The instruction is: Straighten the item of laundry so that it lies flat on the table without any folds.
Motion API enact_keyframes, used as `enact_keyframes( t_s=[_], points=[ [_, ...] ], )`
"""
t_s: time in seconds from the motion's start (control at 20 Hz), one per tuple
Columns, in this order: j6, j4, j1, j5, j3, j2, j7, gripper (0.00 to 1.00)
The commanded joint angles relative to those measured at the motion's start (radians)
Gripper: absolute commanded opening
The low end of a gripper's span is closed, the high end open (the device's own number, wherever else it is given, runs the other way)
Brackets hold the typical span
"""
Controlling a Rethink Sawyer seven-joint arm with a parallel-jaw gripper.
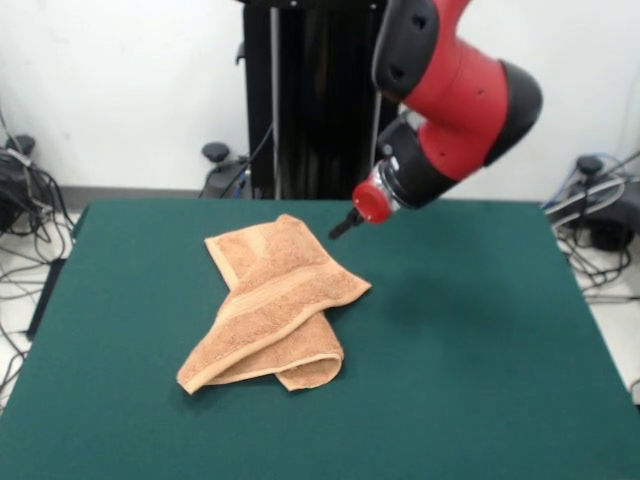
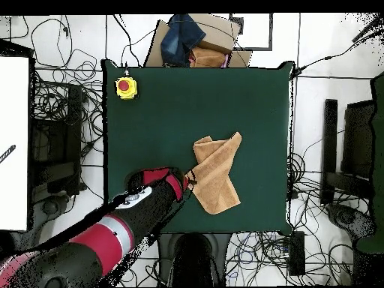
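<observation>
Front view: my claw (image 1: 343,226) hung just above the towel (image 1: 272,305), near its right corner; I could not tell how open it was. The towel lay folded on the table (image 1: 480,380).

Overhead view: the towel (image 2: 216,173) stretched lengthwise past my claw (image 2: 190,180).

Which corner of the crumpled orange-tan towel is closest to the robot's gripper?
The right corner of the orange-tan terry-cloth towel, as seen in the front view. The gripper hangs just beside it; the folded corners near the camera lie much farther away.
</observation>
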Motion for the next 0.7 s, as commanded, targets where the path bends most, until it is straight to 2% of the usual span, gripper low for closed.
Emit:
enact_keyframes(
  t_s=[0.05, 0.2, 0.3, 0.45, 0.7],
  points=[
    [0.034, 0.006, -0.05, -0.045, 0.122, -0.021, 0.145, 1.0],
    [-0.034, -0.006, -0.06, -0.045, 0.131, 0.012, 0.178, 1.0],
    [-0.052, 0.011, -0.07, -0.046, 0.148, -0.005, 0.179, 1.0],
    [0.075, 0.055, -0.082, -0.057, 0.16, -0.067, 0.139, 1.0],
    [0.177, 0.061, -0.074, -0.109, 0.133, -0.047, 0.116, 1.0]
  ],
)
